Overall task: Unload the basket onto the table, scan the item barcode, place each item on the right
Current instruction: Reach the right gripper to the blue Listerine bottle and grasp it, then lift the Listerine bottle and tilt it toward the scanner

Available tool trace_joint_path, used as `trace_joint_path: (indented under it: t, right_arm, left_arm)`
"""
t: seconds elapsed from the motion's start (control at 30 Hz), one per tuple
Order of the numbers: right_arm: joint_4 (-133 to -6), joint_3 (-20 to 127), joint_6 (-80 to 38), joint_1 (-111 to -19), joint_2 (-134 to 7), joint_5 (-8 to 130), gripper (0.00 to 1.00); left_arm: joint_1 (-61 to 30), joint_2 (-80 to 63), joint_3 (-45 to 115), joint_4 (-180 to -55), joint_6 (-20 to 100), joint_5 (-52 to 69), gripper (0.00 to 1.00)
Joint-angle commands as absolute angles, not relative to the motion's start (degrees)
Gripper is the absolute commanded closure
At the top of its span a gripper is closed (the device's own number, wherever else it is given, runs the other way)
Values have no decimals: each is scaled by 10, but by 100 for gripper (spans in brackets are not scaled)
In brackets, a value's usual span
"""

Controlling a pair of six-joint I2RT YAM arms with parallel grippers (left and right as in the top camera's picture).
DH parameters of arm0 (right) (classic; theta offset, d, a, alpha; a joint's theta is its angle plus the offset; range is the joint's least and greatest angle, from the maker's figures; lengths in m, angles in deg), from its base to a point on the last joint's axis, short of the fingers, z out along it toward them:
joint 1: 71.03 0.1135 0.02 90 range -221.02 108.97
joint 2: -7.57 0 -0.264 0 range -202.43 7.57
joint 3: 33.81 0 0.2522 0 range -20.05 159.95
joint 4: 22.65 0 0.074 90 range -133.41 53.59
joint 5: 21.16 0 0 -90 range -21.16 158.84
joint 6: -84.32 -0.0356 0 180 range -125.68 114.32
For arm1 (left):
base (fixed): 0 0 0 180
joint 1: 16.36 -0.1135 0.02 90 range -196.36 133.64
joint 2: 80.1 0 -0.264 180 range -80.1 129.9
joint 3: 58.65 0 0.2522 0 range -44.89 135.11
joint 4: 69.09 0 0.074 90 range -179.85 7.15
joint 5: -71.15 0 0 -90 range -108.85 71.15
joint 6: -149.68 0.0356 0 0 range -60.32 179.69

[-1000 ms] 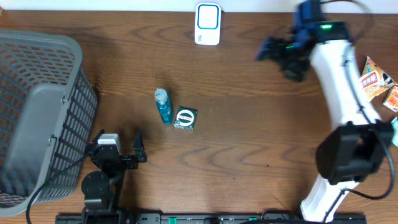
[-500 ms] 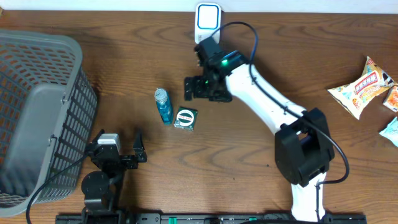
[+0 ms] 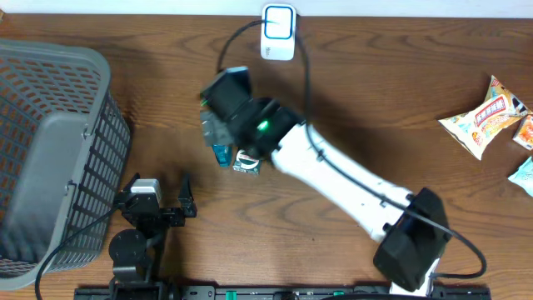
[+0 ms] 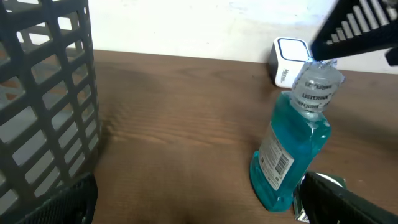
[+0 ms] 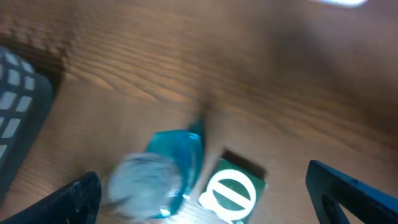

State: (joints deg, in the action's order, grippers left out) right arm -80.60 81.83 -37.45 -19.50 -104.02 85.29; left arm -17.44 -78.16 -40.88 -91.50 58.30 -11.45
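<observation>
**A:** Mouthwash bottle [image 4: 291, 152] stands upright mid-table: blue liquid, clear cap, barcode label turned toward the left wrist camera. Sweep us across!

**B:** Far left, the grey mesh basket [image 3: 104, 158]. Just beside it, near the front edge, sits the left gripper [image 3: 158, 193], jaws spread wide with nothing in them.

**A:** And the bottle?

**B:** Right of that gripper, out in front of it. The right gripper [image 3: 218, 129] hovers directly over the cap, jaws fully apart, gripping nothing. I can't tell whether it touches the bottle.

**A:** Next?

**B:** A green box [image 3: 248, 162] lies flat, just beside the bottle on its right. The white scanner [image 3: 278, 33] sits at the far edge of the table [image 3: 350, 100], apart from both. Far right, snack packets [image 3: 487, 117].
</observation>
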Motion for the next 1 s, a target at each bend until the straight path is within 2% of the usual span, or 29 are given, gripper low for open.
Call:
trace_joint_path:
  t: [0.0, 0.57, 0.87, 0.97]
  right_arm:
    - [-784, 819, -369, -160, -1046, 988, 1]
    - [-722, 819, -373, -148, -1127, 956, 1]
    - [-720, 819, -373, -165, -1160, 894, 18]
    - [-720, 819, -373, -165, -1163, 894, 28]
  left_arm:
    - [-177, -784, -418, -930, 590, -107, 0]
    - [-177, -784, -418, -930, 590, -107, 0]
    - [-177, -784, -418, -930, 590, -107, 0]
    - [-177, -784, -418, -930, 590, -107, 0]
